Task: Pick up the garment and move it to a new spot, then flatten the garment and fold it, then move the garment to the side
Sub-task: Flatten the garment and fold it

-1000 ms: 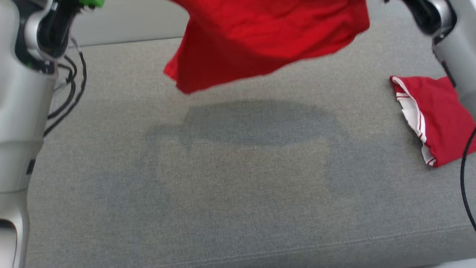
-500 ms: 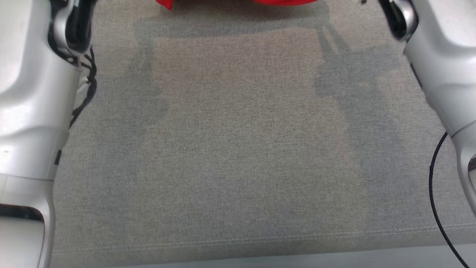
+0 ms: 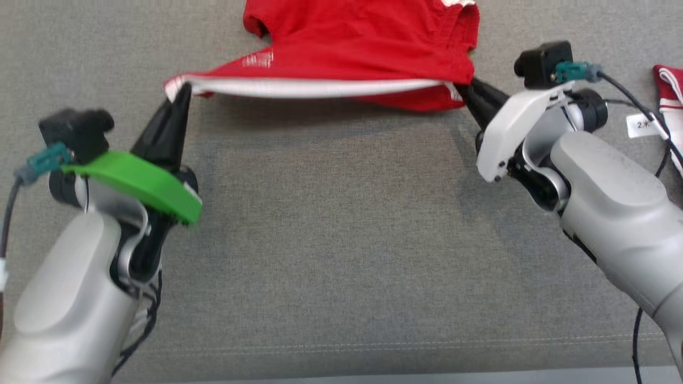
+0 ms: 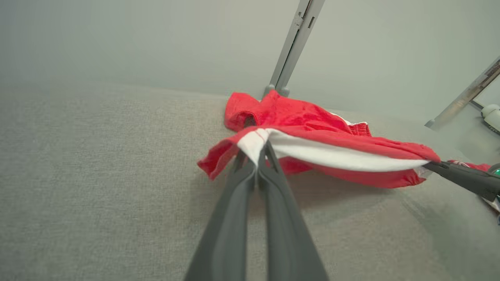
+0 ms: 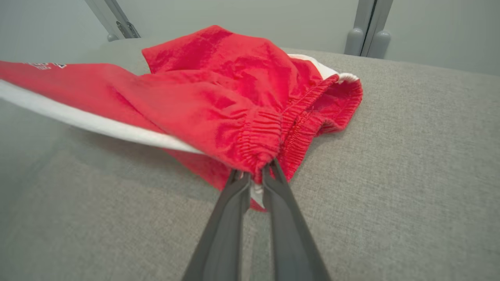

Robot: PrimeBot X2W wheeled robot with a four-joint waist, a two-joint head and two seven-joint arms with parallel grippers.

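Observation:
The garment (image 3: 363, 48) is a pair of red shorts with a white side stripe, stretched between my two grippers over the grey cushion. My left gripper (image 3: 183, 92) is shut on its left corner, seen in the left wrist view as dark fingers pinching the white stripe end (image 4: 259, 146). My right gripper (image 3: 463, 89) is shut on the elastic waistband at the right end (image 5: 259, 169). The near edge of the garment (image 4: 332, 152) hangs taut just above the cushion, while its far part (image 5: 234, 78) rests bunched on the surface.
A second red and white cloth (image 3: 669, 101) lies at the right edge beside a white tag (image 3: 643, 125). Grey metal posts (image 4: 293, 43) stand behind the cushion. The cushion's front seam (image 3: 373, 346) runs along the bottom. Black cables trail from both arms.
My arms have come down, so both grippers now show. The garment, hanging high in the air a second ago, is now low, stretched just above the cushion with its far part resting.

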